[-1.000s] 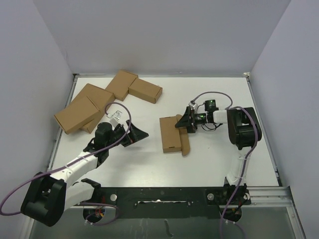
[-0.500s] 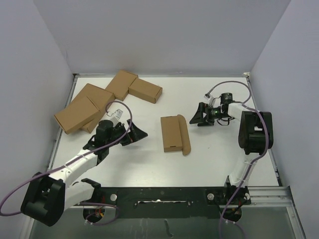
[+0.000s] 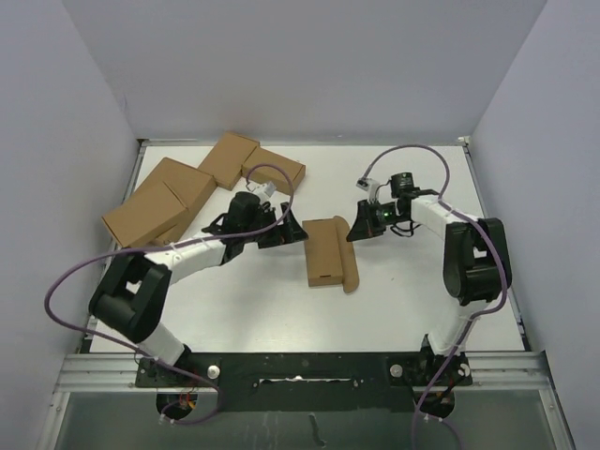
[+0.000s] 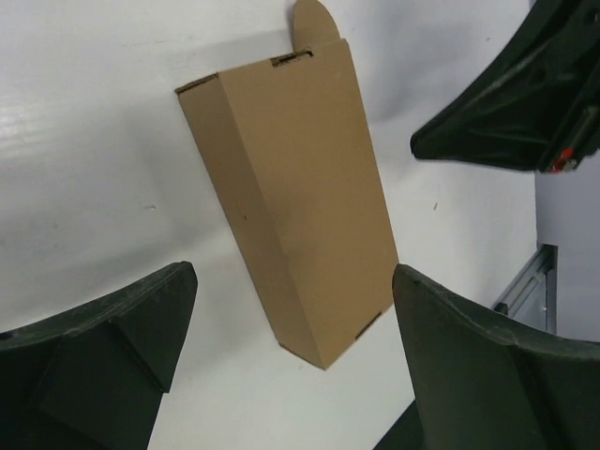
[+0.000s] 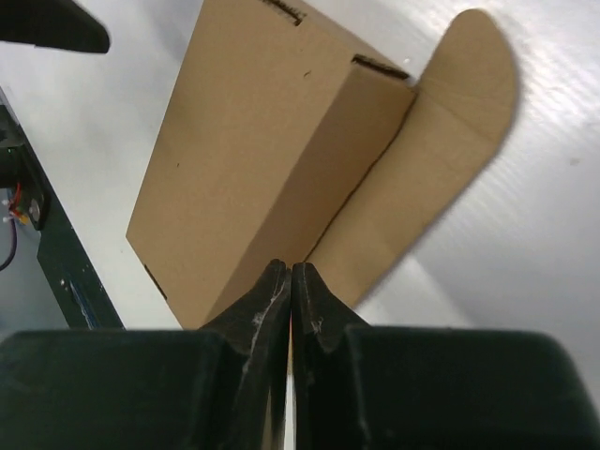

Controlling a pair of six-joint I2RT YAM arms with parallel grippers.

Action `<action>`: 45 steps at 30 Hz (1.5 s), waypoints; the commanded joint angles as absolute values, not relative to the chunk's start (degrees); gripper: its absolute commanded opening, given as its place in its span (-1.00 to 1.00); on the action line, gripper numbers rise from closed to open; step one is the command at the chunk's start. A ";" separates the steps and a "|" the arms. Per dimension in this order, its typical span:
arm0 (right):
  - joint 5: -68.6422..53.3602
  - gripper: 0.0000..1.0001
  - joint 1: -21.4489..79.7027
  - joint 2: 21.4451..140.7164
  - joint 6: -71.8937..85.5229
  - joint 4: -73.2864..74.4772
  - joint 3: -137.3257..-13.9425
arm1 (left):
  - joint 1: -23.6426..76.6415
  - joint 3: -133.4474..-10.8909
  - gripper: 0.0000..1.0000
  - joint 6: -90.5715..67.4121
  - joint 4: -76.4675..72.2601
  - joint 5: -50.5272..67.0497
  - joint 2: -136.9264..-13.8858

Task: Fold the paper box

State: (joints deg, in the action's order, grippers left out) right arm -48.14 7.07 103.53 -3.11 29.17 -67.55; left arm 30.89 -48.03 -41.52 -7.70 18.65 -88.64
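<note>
Right, I see the paper box [image 3: 325, 251] lying flat mid-table [image 3: 403, 300], its rounded flap [image 3: 351, 261] spread out along the right side. My left gripper [image 3: 296, 235] sits just beside its far-left corner, jaws wide apart, empty. My right gripper [image 3: 353, 232] is pinched fully together, gripping nothing, near the flap's far end.

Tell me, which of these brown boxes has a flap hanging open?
The lone paper box mid-table: a rounded flap lies flat beside it. The four cartons clustered at back left look closed.
</note>
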 commanded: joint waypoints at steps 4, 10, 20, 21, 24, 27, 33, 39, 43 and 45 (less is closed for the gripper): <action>-45.55 -0.99 12.98 107.69 -2.30 28.33 -66.38 | 31.85 -58.08 0.56 -37.61 -2.74 17.56 -101.13; -45.36 -0.97 19.01 109.55 -2.16 28.44 -67.21 | 33.46 -61.26 0.24 -37.61 -1.87 20.17 -106.75; -43.69 -0.91 21.22 111.70 -4.55 31.50 -69.48 | 32.64 -60.69 0.25 -36.14 -0.31 20.06 -106.54; -43.27 -0.89 20.02 110.74 -5.17 31.79 -69.40 | 32.14 -60.62 0.28 -35.86 -0.19 20.03 -105.95; -43.28 -0.84 16.88 107.87 -6.95 32.38 -69.09 | 30.55 -60.56 0.35 -34.89 -0.13 20.29 -103.76; -44.63 -0.77 13.83 105.68 -8.64 32.87 -69.25 | 29.51 -60.86 0.42 -33.11 0.68 19.80 -101.06; -44.93 -0.72 12.34 103.12 -10.85 31.02 -68.50 | 29.18 -59.74 0.63 -27.84 2.79 15.42 -92.86; -43.83 -0.74 13.44 105.29 -9.77 28.44 -68.76 | 27.73 -52.15 0.96 -26.47 -6.27 14.45 -87.52; -43.76 -0.83 14.52 107.86 -8.19 26.93 -70.29 | 25.18 -51.50 0.96 -30.35 -9.87 21.14 -91.47; -43.71 -0.88 15.31 109.34 -7.90 26.66 -71.23 | 25.15 -52.88 0.90 -31.17 -9.41 22.72 -94.45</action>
